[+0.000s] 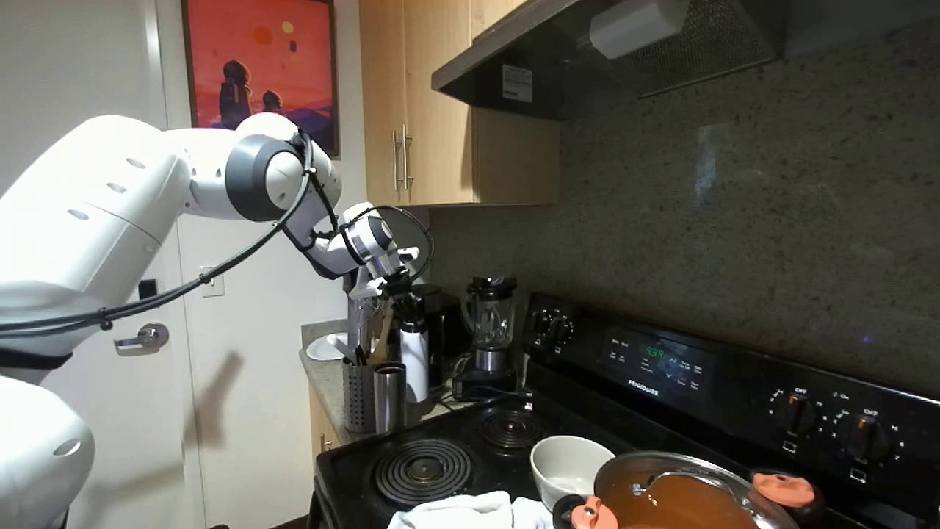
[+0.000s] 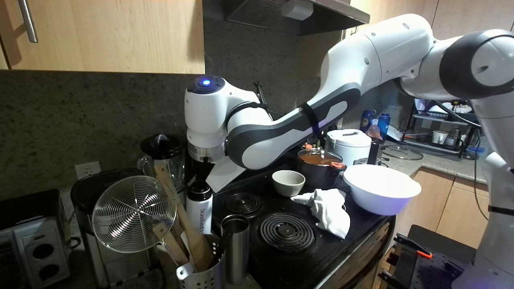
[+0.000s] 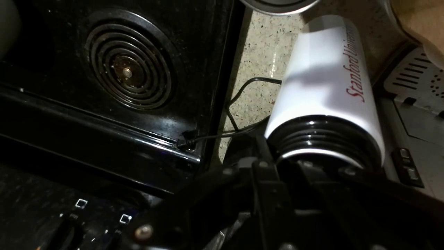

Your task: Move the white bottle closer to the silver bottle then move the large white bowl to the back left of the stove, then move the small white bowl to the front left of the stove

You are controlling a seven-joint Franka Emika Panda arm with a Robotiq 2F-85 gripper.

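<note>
My gripper (image 3: 282, 166) points down at the dark cap of the white bottle (image 3: 326, 80). Its fingers are partly closed and appear shut on the cap's top; the dark cap hides the exact contact. The bottle is upright in both exterior views (image 1: 414, 364) (image 2: 199, 214); I cannot tell whether its base touches the counter. The silver bottle (image 1: 390, 400), an open metal cylinder (image 2: 237, 251), stands beside it. The small white bowl (image 2: 288, 183) sits on the stove (image 2: 277, 267) near the pot. The large white bowl (image 2: 381, 190) sits at the stove's far front corner.
A perforated utensil holder (image 1: 358, 397) with wooden tools and a wire strainer (image 2: 134, 212) stands beside the silver bottle. A blender (image 1: 490, 330) and its cord are behind. A lidded pot (image 2: 319, 168) and a white cloth (image 2: 331, 212) lie on the stove. A range hood (image 1: 543, 73) hangs above.
</note>
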